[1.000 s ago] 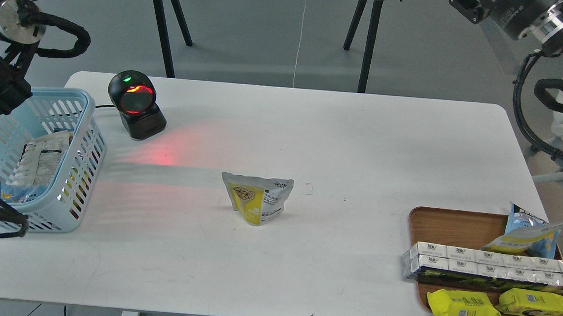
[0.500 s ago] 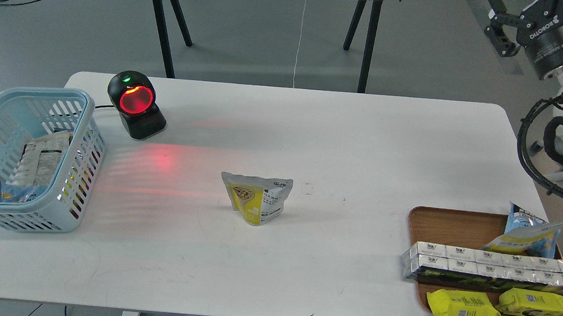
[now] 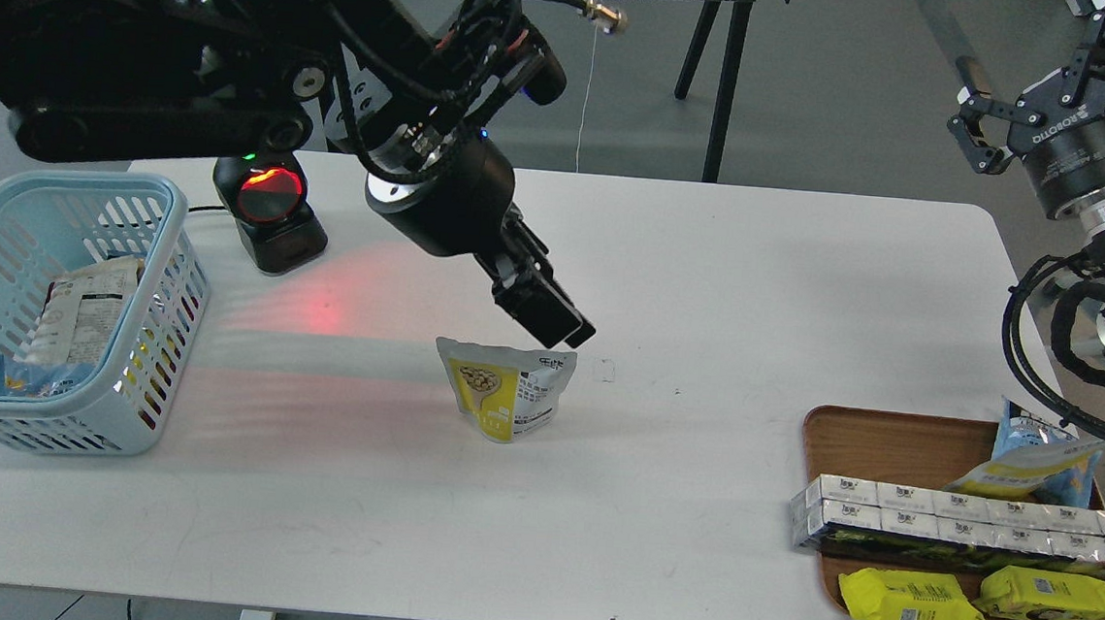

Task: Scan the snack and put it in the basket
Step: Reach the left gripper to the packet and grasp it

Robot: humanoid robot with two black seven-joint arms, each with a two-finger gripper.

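The snack [image 3: 505, 389], a small pouch with a white top and a yellow lower part, stands upright in the middle of the white table [image 3: 709, 292]. My left gripper [image 3: 559, 325] hangs just above the pouch's top right corner, apart from it. Its dark fingers overlap, so I cannot tell whether they are open. The light blue basket [image 3: 172, 225] stands at the table's left edge with a few packs inside. My right gripper [image 3: 966, 120] is raised beyond the table's far right corner, open and empty.
A black scanner [image 3: 268, 205] glowing red stands right of the basket, partly behind my left arm, and casts red light on the table. A brown wooden tray [image 3: 893, 441] at the front right holds silver boxes, yellow packs and a blue-and-yellow pouch.
My left arm was out of view half a second ago and has swung in over the table to just above the pouch. My right gripper has moved down a little. The pouch has not moved.
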